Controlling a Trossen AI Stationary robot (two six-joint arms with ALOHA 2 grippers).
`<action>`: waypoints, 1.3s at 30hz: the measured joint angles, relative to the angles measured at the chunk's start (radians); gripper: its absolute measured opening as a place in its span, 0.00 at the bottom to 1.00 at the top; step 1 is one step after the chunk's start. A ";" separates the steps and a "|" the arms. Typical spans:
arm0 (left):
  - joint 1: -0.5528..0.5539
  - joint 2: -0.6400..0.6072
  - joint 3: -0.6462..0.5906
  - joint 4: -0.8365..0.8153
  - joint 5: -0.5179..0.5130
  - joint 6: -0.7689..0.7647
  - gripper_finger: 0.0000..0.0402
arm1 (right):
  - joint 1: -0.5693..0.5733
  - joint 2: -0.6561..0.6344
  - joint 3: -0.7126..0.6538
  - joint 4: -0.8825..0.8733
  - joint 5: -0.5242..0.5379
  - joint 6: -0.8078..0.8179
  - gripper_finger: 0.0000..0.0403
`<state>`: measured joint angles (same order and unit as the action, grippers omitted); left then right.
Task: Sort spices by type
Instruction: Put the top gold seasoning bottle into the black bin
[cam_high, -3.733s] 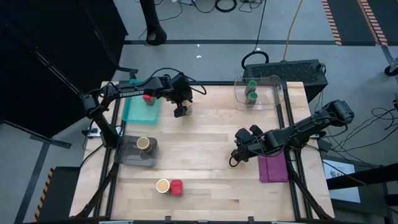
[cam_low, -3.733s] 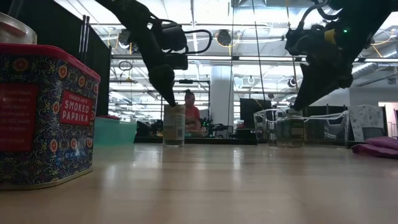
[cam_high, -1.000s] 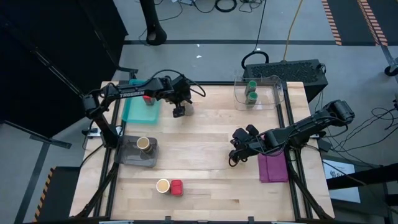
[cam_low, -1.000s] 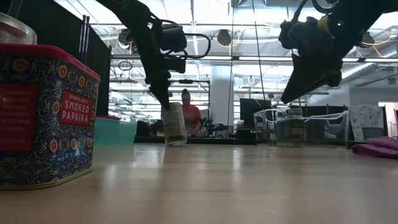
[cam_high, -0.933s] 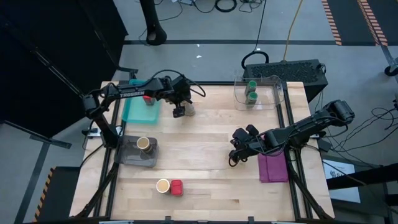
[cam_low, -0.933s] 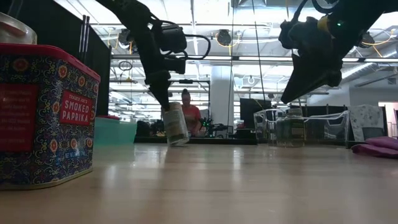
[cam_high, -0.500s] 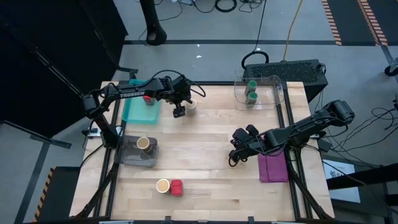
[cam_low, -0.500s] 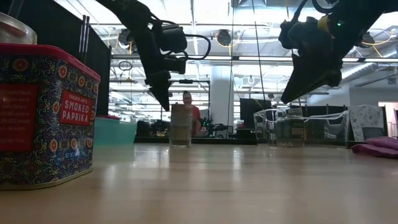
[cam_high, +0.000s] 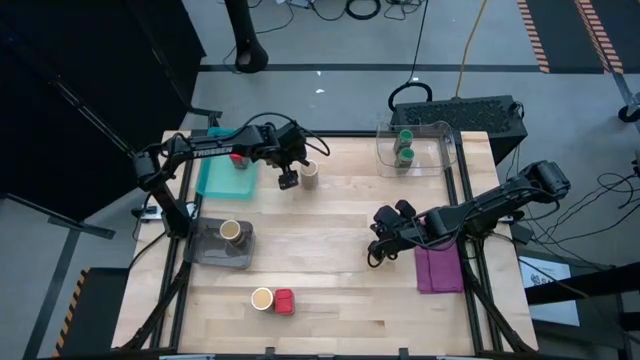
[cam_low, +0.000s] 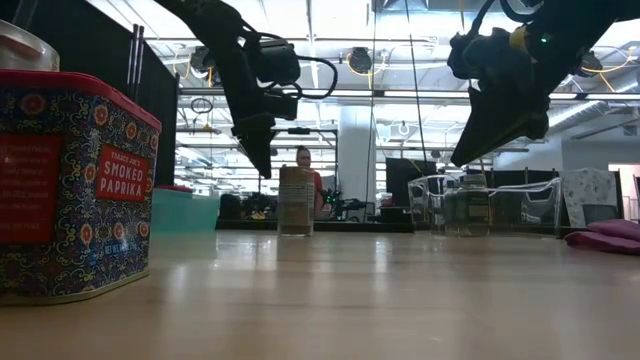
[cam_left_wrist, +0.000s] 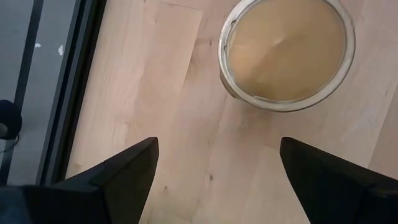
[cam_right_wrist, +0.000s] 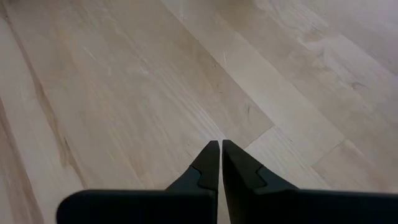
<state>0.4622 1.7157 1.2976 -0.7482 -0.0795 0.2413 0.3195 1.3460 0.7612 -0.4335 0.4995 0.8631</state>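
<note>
The left gripper (cam_high: 288, 180) is hovering with jaws spread just beside an upright tan spice jar (cam_high: 309, 168) standing free on the surface (cam_high: 330, 280). The right gripper (cam_high: 377, 250), jaws pressed together, is waiting mid-surface.

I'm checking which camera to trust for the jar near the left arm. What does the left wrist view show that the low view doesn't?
Only the left wrist view shows the tan jar's cream top from above, lying clear of the open left gripper. Only the low view shows that jar standing upright on the table, plus the paprika tin and right gripper. Both show jar and left gripper apart.
</note>
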 joint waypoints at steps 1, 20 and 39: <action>0.000 0.000 0.000 -0.001 0.000 0.000 0.85 | -0.002 0.000 0.000 0.000 0.000 -0.009 0.00; -0.001 -0.002 0.000 -0.002 0.000 -0.026 0.85 | -0.015 0.000 0.000 0.003 0.001 -0.022 0.00; -0.026 -0.015 0.002 -0.023 0.019 0.001 0.85 | -0.020 0.000 0.000 0.003 0.001 -0.038 0.00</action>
<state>0.4362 1.7009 1.2995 -0.7713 -0.0605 0.2419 0.2996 1.3464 0.7612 -0.4301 0.5007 0.8251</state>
